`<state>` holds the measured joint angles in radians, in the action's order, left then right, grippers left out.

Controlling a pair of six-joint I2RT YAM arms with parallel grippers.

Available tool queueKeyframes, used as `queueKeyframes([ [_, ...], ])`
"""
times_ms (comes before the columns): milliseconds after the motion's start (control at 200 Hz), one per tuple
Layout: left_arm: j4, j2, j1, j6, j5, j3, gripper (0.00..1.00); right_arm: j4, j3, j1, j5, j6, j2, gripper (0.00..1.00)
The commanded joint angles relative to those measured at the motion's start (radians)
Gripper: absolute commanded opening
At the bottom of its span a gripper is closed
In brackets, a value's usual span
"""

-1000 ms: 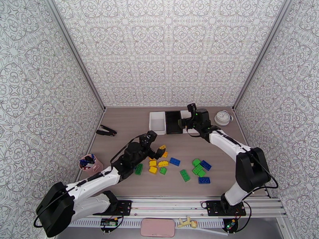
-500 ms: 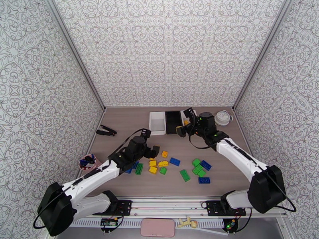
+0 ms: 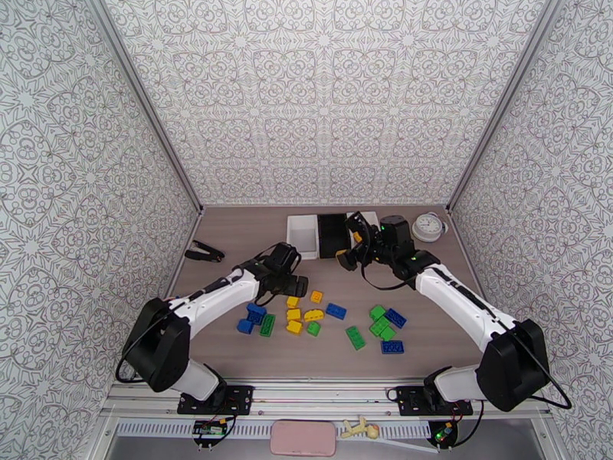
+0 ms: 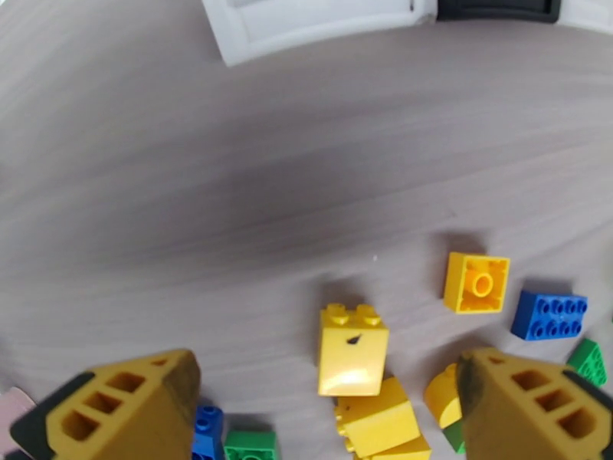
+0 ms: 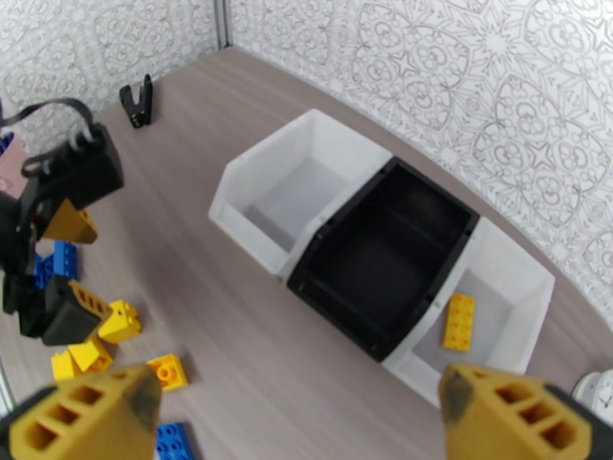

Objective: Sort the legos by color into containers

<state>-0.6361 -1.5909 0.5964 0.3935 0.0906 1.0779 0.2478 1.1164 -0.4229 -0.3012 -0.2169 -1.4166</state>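
A robot lab test cell: 3 patterned panels (image 3: 322,93) wall in a wood-grain table (image 3: 245,224) behind it and at both its sides, and 2 white arms (image 3: 452,289) are bolted to an aluminium rail (image 3: 322,392) along its near edge.

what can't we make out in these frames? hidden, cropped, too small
- Right white bin: in the top view the right gripper covers most of it; contents unreadable there.
- Left wrist view: left white bin and black bin cropped by the top edge; insides unseen.
- Left wrist view: blue brick and green brick cut by the bottom edge; shapes unclear.
- Right wrist view: clock cropped at the corner; face unreadable.
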Motion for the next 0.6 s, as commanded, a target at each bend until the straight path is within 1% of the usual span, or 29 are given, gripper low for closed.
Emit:
queueKeyframes([
  [0, -0.081, -0.060, 0.005, 0.030, -0.047, 0.045, 0.85, 0.030, 0.031, -0.004, -0.016, -0.028, -0.017, 1.00],
  [150, -0.107, -0.128, 0.012, 0.021, -0.049, 0.074, 0.78, 0.032, 0.021, -0.004, -0.008, -0.035, -0.019, 1.00],
  [235, -0.109, -0.152, 0.017, 0.014, -0.053, 0.078, 0.70, 0.031, 0.013, -0.003, -0.010, -0.041, -0.018, 1.00],
  [335, -0.109, -0.171, 0.020, 0.011, -0.064, 0.080, 0.66, 0.041, 0.011, -0.004, -0.009, -0.048, -0.015, 0.99],
  [395, -0.106, -0.179, 0.020, 0.011, -0.068, 0.083, 0.61, 0.042, 0.007, -0.004, -0.006, -0.049, -0.009, 0.99],
  [475, -0.106, -0.187, 0.025, 0.007, -0.076, 0.087, 0.58, 0.042, 0.000, -0.004, -0.002, -0.045, 0.001, 0.99],
  [530, -0.108, -0.194, 0.026, 0.006, -0.081, 0.089, 0.50, 0.039, -0.006, -0.004, -0.003, -0.044, 0.007, 1.00],
  [595, -0.110, -0.199, 0.029, 0.005, -0.080, 0.090, 0.46, 0.042, -0.011, -0.004, -0.007, -0.044, 0.013, 1.00],
])
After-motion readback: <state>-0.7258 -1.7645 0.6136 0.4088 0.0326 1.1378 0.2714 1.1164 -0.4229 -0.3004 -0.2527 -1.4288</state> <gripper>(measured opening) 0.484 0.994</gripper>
